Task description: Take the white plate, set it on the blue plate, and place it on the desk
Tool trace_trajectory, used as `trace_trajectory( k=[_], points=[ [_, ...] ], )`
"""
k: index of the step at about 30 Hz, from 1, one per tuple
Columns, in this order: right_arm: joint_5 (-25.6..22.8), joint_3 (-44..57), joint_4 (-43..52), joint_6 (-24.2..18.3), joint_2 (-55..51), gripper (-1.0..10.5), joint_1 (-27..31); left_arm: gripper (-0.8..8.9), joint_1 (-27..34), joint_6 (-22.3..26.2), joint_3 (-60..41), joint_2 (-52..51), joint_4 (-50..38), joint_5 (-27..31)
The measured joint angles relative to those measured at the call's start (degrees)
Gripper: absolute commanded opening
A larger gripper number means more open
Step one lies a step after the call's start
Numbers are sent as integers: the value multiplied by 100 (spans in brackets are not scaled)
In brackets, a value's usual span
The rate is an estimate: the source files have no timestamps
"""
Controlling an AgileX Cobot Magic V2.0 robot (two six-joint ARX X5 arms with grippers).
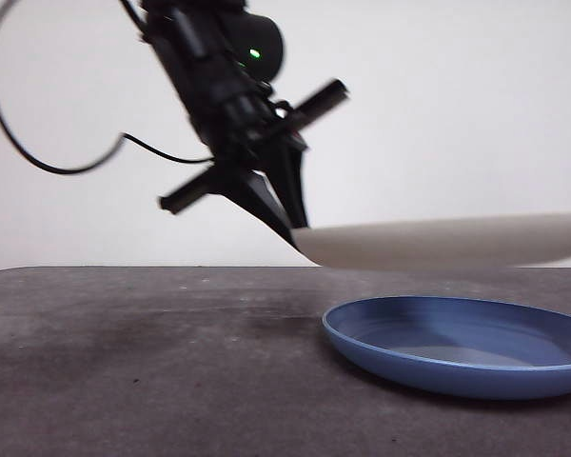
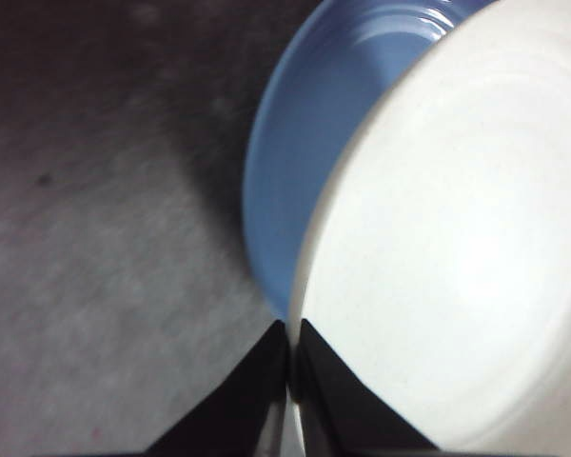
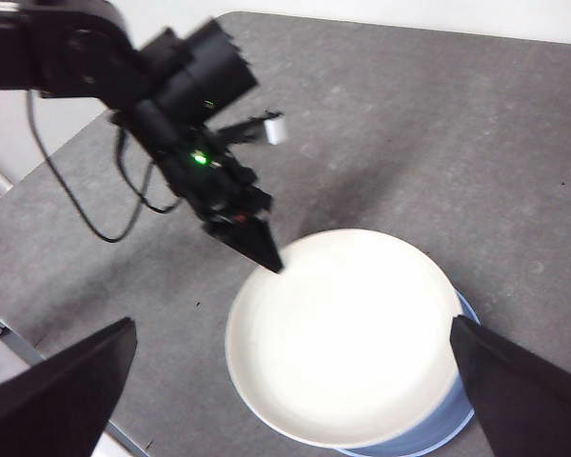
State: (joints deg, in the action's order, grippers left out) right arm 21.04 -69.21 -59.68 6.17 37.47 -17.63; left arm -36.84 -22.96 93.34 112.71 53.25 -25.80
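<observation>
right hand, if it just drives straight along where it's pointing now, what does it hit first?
Probably the white plate: the right hand, jaws open, points at it from above. The left hand holds that plate by its rim over the blue plate. Depth is unclear, so this is a judgement.

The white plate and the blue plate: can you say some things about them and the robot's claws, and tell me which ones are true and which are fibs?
1. The white plate is lying flat on the desk. False: it hangs in the air above the blue plate, not touching it.
2. The left gripper pinches the white plate by its rim. True.
3. The blue plate rests on the desk. True.
4. The right gripper is holding the blue plate. False: its jaws are spread wide and hold nothing; it hangs above both plates.
5. The white plate is stacked under the blue plate. False: the white one is on top, covering most of the blue one from above.
</observation>
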Motion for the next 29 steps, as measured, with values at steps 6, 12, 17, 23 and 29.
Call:
trace_trajectory(
  k=[6,12,17,23,29],
  points=[
    [46,0,-2,0,0,601,0,10,-203,-17,540,669,175,260],
    [131,0,0,-2,0,601,0,10,-317,-28,802,949,221,352],
    [131,0,-2,-2,0,601,0,10,-328,-31,861,1080,247,507],
    [131,0,-2,-9,0,601,0,10,-337,-31,861,1108,133,756],
    [131,0,0,-35,0,601,0,10,-343,-31,861,1108,94,774]
  ],
)
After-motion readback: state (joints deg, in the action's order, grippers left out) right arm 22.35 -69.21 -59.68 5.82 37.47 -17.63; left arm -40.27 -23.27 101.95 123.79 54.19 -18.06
